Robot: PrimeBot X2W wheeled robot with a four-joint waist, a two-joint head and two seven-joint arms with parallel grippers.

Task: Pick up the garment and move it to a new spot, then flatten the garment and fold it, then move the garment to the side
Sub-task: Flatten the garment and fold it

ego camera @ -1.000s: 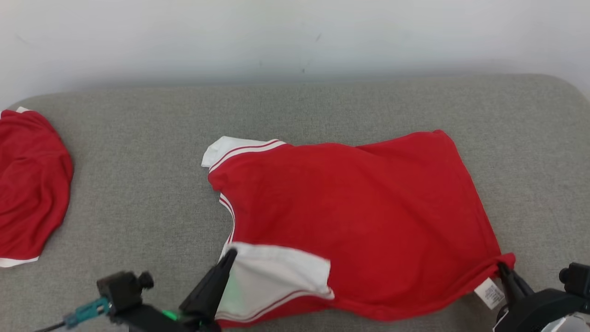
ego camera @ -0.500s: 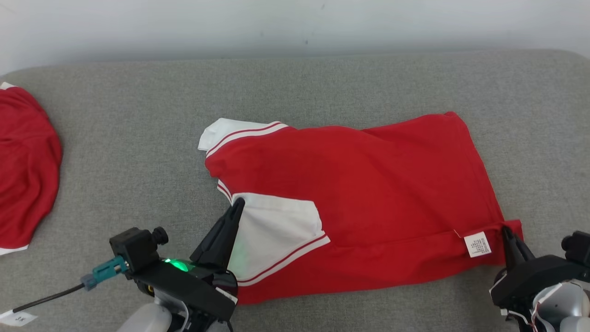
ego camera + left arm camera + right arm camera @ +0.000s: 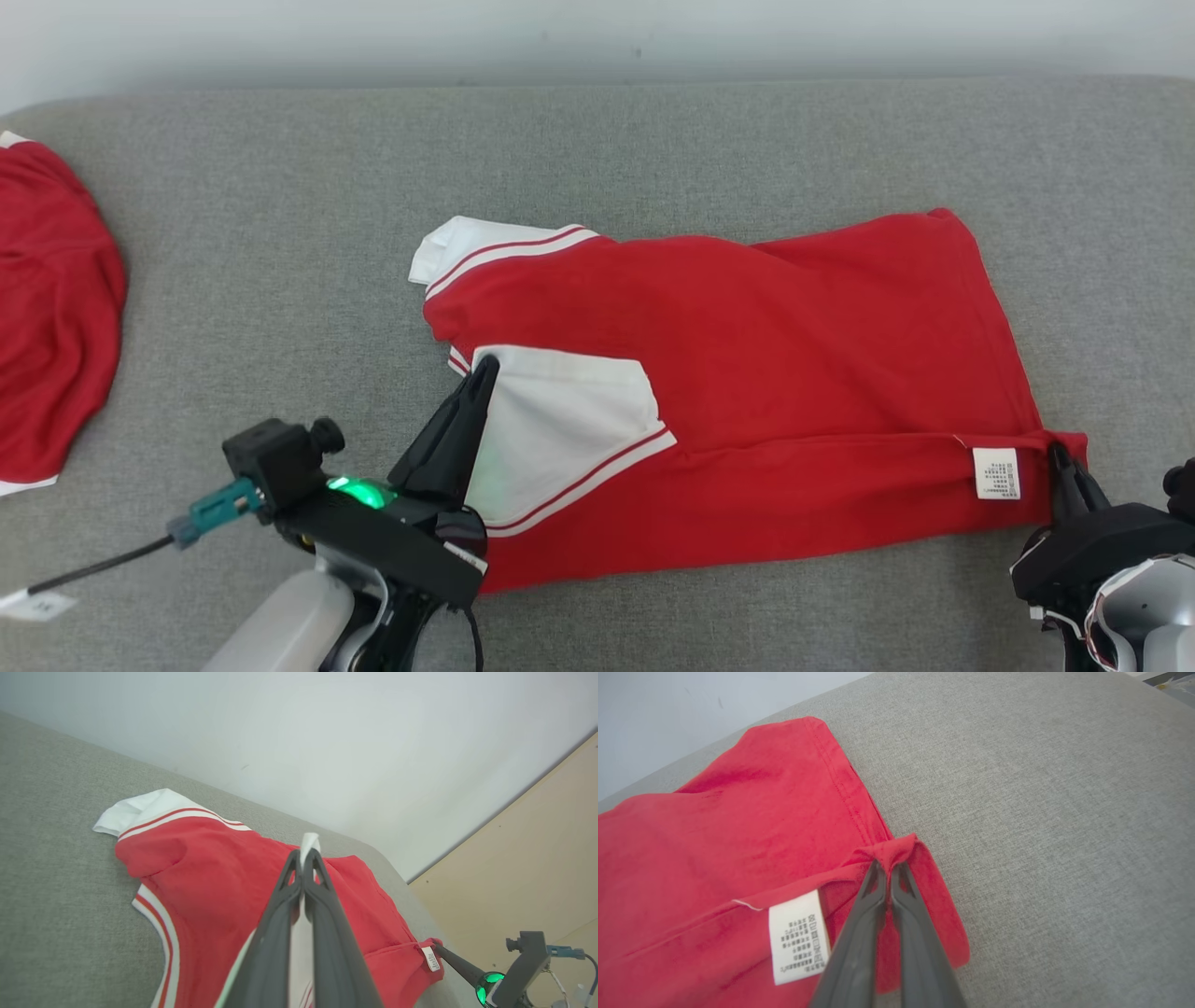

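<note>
Shirt (image 3: 794, 355), red with white sleeves, spread across the middle of a grey cushion (image 3: 280, 233), near long edge turned over onto the body. Head view: left claw (image 3: 485, 369) pinched shut on the white sleeve (image 3: 569, 420) at the sleeve end; right claw (image 3: 1060, 457) pinched shut on the hem corner, just beside the care label (image 3: 996, 473). One long edge is held at both ends, probably so that it travels level and the crease comes out straight. A second red shirt (image 3: 51, 299) lies well apart at the cushion's left end. Left wrist view: fingers pressed together, a sliver of white cloth poking out past the tips; red body beyond, with the right claw at the far corner. Right wrist view: fingers closed tight on a small bunched tuck of red hem; label face up beside them, so the inner side of the cloth is turned upward there. Judgement: lengthwise fold in hand and partway over; flattening looks adequate, though the sleeve end is rumpled; the move to the side is not yet done.
</note>
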